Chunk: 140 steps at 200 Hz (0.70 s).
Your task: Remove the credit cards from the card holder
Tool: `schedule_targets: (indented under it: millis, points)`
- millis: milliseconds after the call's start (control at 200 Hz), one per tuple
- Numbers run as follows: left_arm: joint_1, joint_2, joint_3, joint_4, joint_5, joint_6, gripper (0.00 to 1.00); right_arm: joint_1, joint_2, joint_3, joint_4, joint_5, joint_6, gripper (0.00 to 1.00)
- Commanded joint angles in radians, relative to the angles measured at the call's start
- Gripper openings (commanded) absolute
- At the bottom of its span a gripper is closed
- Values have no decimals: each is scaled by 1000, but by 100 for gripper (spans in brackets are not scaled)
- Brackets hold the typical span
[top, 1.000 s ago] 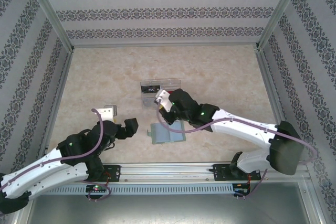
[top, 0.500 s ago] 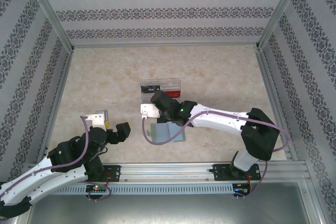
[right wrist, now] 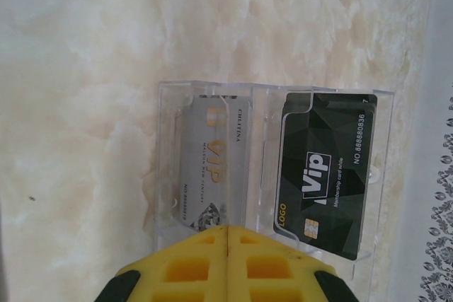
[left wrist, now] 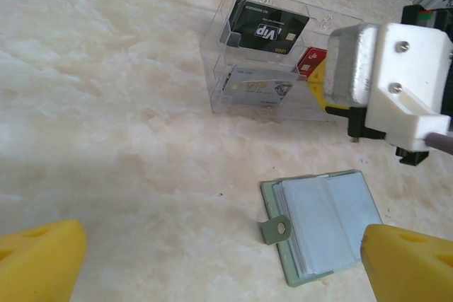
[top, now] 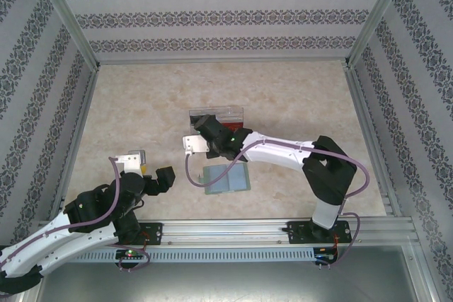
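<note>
Three cards in mid-table tray; holder seemingly emptied. Right jaws shut, left jaws wide. Next: check sleeves.

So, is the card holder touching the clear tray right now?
Apart. The left wrist view shows a strip of bare table between the card holder and the clear tray.

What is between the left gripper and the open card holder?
Bare tabletop, as the top external view shows: nothing lies between the left gripper and the card holder. The right arm's purple cable loops above that stretch.
</note>
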Motion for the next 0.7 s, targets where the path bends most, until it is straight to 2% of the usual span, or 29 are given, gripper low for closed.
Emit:
schedule_targets:
  millis: [0, 380, 694]
  points:
    - [3, -10, -5, -38, -18, -1, 100, -12, 25, 35, 0, -7, -20, 0]
    - [3, -10, -7, -38, -22, -1, 100, -42, 88, 63, 3, -32, 10, 0]
    - [3, -10, -13, -38, -25, -2, 100, -51, 127, 70, 39, -2, 36, 0]
